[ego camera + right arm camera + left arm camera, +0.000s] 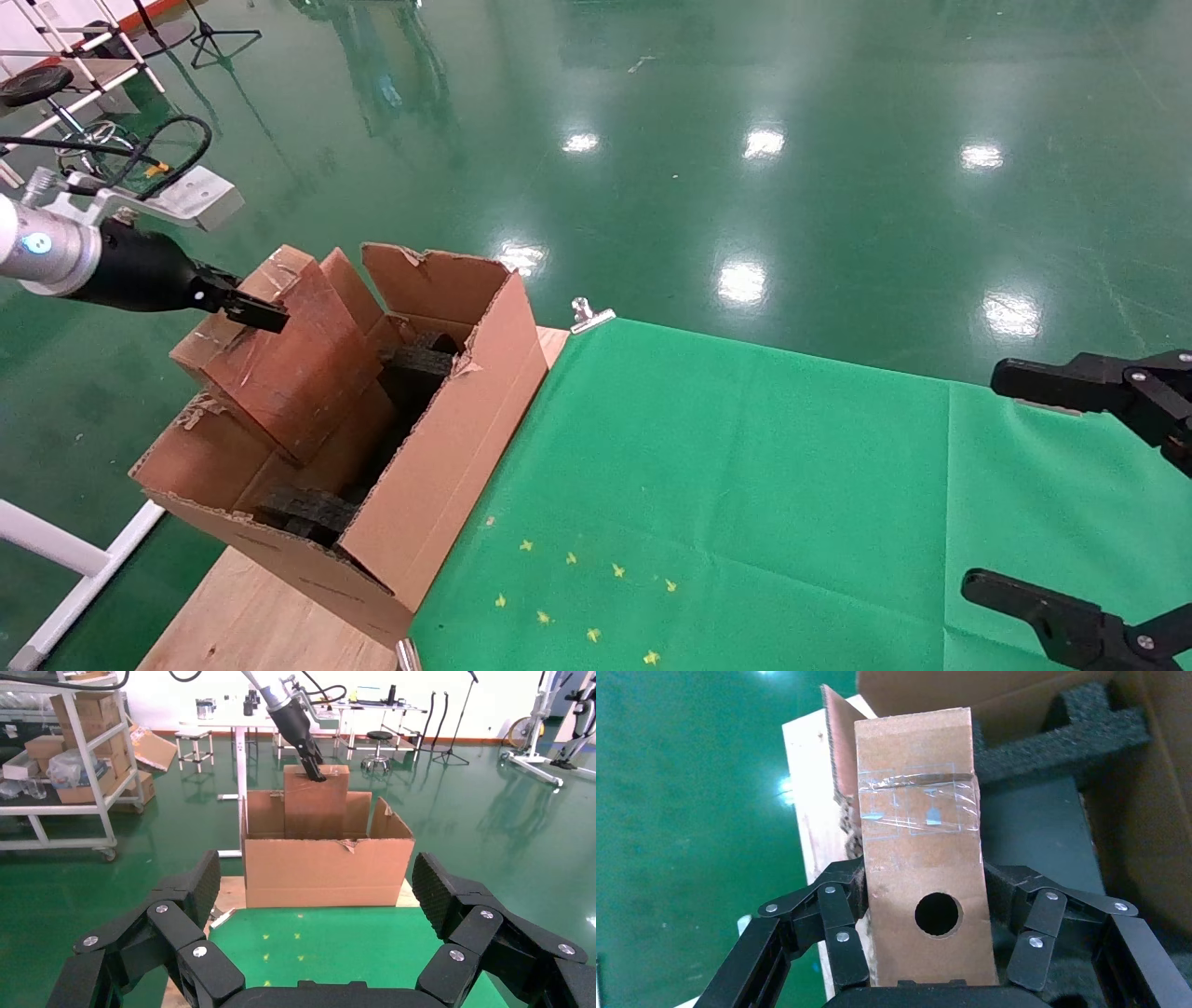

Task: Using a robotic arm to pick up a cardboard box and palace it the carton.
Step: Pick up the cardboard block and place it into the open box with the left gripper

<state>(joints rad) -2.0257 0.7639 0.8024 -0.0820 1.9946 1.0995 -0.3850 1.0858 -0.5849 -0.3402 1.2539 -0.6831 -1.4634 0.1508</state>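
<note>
Two fingers of the left tool are clamped on the cardboard box, held over the carton at middle left; it seems light, stiff, tape-slippery. The right tool is apart, lower right.

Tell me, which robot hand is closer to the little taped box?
Left. The left gripper is clamped on the cardboard box, holding it partly inside the carton. The right gripper is open, well back over the green cloth.
</note>
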